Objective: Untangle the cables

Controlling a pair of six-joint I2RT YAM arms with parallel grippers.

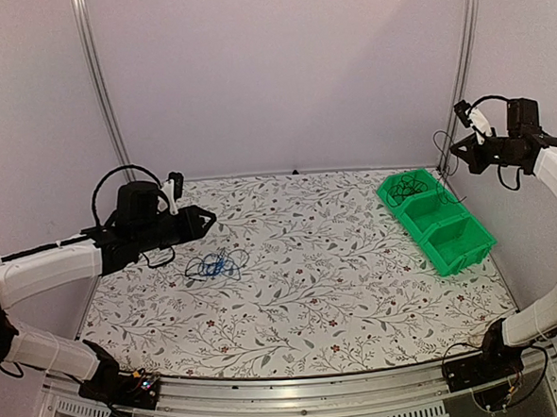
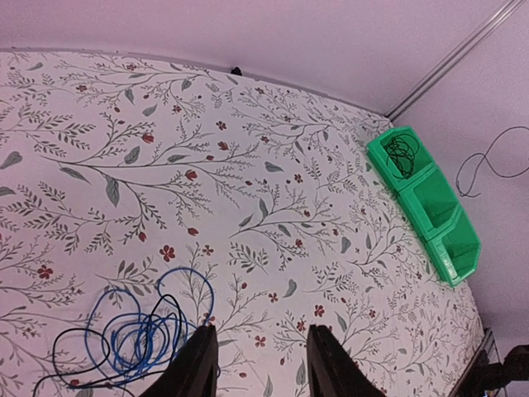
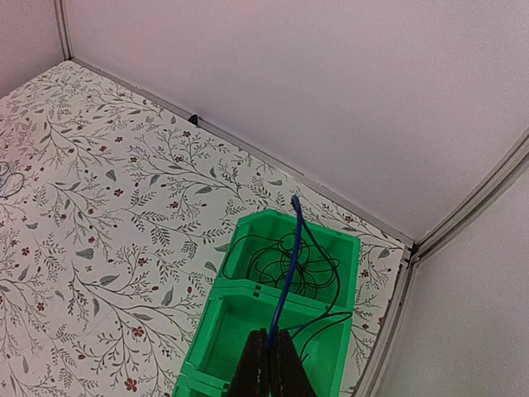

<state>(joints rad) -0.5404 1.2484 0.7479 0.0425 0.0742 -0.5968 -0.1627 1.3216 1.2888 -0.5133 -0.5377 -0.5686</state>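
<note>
while the left gripper [image 2: 260, 364] hovers low over the left side of the floral table [image 1: 340, 290], fingers partly open with nothing between them, the loose tangle of blue and black cables [image 1: 216, 264] lies on the table just on the near side of its fingertips. right gripper [image 3: 269, 360] is raised above the green bin [image 1: 456, 257] at far right, fingers pinched together on a blue cable [image 3: 288, 265] that hangs over the bin's far compartment. a black coil [image 1: 410, 186] sits in that compartment. a thin black strand loops out beside the pinched fingers too.
</note>
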